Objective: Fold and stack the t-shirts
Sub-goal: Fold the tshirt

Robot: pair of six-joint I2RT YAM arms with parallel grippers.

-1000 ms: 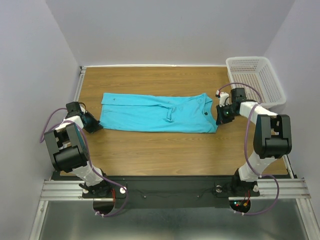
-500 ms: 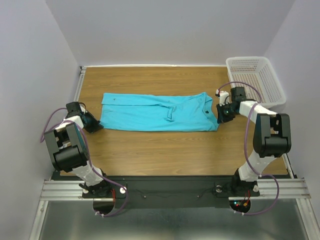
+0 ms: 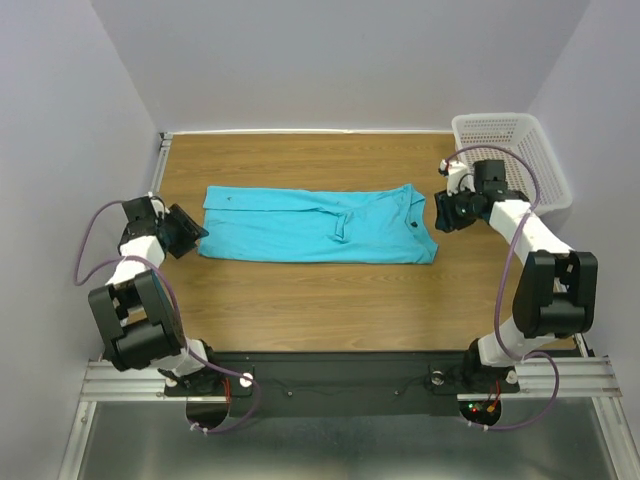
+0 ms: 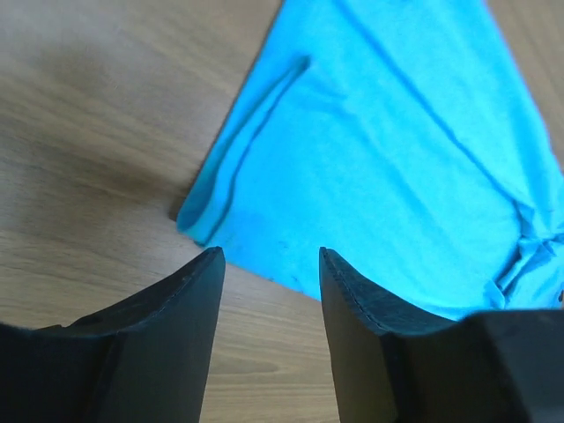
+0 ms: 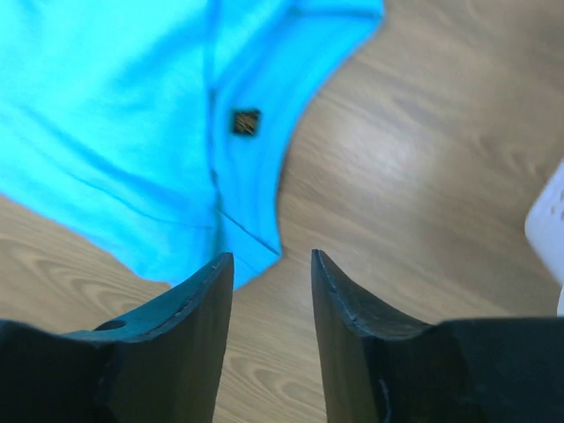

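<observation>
A turquoise t-shirt [image 3: 318, 225] lies flat across the middle of a wooden table [image 3: 300, 295], seemingly folded into a long band, collar end to the right. The left gripper [image 4: 269, 256] hangs just off the shirt's left near corner, fingers parted by a narrow gap and gripping nothing. The right gripper [image 5: 269, 257] is beside the collar end, likewise narrowly parted and empty, near a white mesh basket [image 3: 510, 150].
</observation>
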